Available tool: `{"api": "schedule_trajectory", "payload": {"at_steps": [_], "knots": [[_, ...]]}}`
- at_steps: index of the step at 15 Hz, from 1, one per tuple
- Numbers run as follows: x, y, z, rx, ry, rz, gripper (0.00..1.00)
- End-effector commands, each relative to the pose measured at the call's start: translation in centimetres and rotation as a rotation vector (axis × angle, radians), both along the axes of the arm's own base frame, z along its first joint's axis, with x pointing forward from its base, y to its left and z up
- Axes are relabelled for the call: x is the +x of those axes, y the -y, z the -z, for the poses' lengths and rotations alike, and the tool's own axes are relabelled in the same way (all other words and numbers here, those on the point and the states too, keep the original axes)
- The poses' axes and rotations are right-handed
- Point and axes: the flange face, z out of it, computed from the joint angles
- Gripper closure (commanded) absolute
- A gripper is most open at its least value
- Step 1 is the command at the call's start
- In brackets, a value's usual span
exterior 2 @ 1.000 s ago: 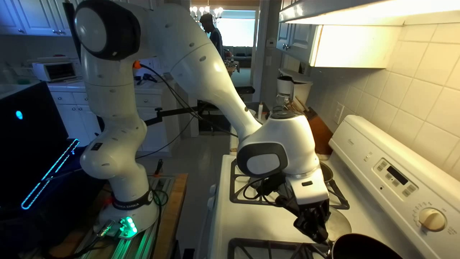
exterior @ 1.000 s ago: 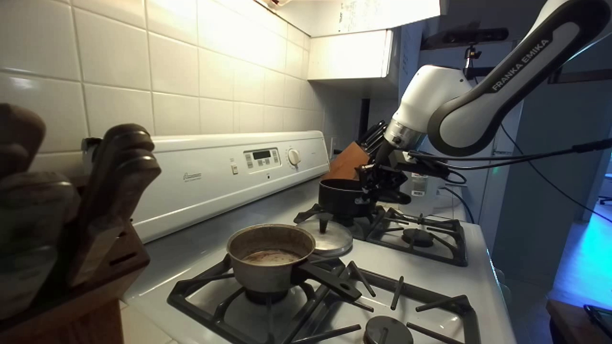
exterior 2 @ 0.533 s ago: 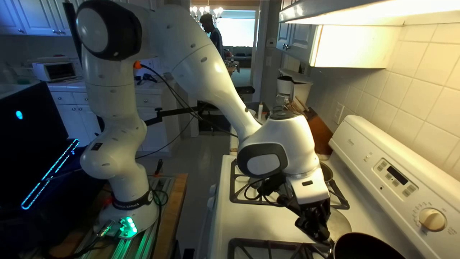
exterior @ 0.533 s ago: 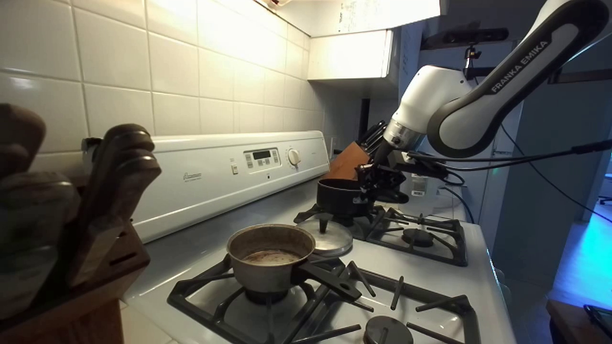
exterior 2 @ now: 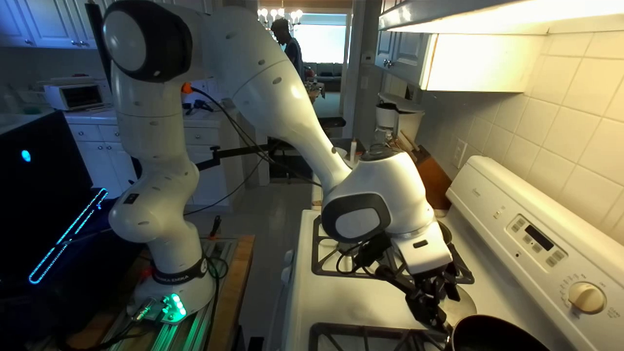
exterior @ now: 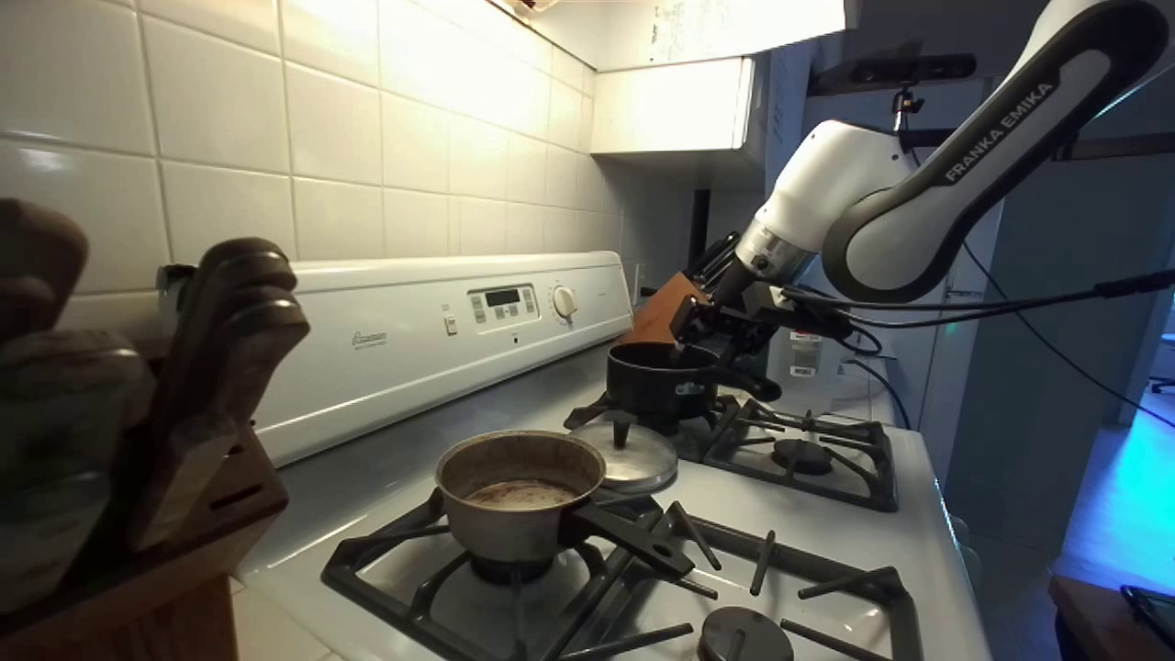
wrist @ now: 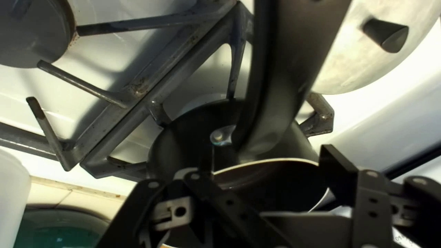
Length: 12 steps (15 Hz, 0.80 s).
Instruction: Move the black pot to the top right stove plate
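Note:
The black pot (exterior: 656,386) stands upright over the top right stove plate, whose dark grate (exterior: 587,412) shows around its base. Its long handle sticks out toward the stove's front; in the wrist view the handle (wrist: 289,69) runs up past the picture's top edge. Only part of the pot (exterior 2: 492,336) fits in one exterior view, at the bottom edge. My gripper (wrist: 267,163) is just over the pot's rim with its jaws spread apart, nothing clasped between them. In both exterior views the gripper (exterior: 707,344) is right by the pot and the handle's root.
A steel saucepan (exterior: 519,500) with a brownish inside occupies the back left burner. Between the back burners lies a silvery lid (exterior: 633,456) with a black knob. Behind the pot leans a knife block (exterior: 665,308). The control panel (exterior: 441,340) rises along the stove's back.
The gripper's jaws have opened and let go of the pot's handle, and the wrist has tilted slightly. Before that, the pot shifted a little toward the back panel.

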Motion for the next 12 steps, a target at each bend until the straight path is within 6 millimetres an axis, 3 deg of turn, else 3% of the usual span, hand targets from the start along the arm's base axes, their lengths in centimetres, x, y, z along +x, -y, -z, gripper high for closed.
{"api": "schedule_trajectory", "payload": {"at_steps": [1,5,9,12], "knots": [[-1.5,0.9,-1.1,-0.048,0.018,-0.048,0.0],[-4.9,1.6,-3.4,-0.064,0.022,-0.135,0.0],[-8.9,0.8,-7.1,-0.026,0.036,-0.261,0.0],[-11.2,3.1,-10.9,0.013,0.076,-0.358,0.0]]}}
